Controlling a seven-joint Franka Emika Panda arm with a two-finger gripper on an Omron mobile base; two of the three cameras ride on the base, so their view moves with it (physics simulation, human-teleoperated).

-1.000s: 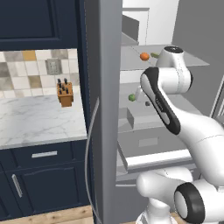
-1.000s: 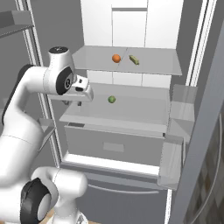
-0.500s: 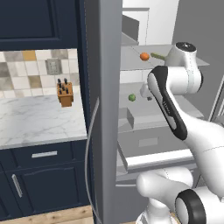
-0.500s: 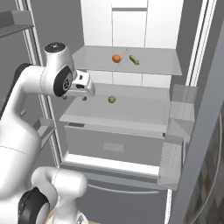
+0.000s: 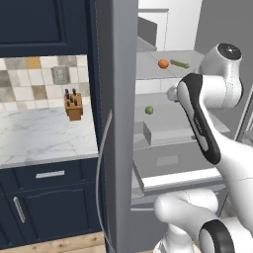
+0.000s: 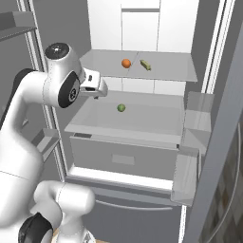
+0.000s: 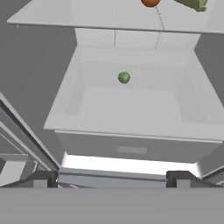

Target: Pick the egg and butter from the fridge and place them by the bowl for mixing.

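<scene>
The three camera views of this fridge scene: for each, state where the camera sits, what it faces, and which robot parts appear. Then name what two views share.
Left base view: behind the arm's left, facing the open fridge and counter; white arm at right.
Right base view: behind the arm's right, facing the fridge interior; arm at left, gripper near the shelf.
Hand view: on the hand, facing the shelves; jaws apart at bottom.
Shared: egg, butter, green ball.

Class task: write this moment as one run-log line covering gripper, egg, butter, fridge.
gripper: open, empty | egg: upper shelf | butter: beside egg, apart | fridge: door open
</scene>
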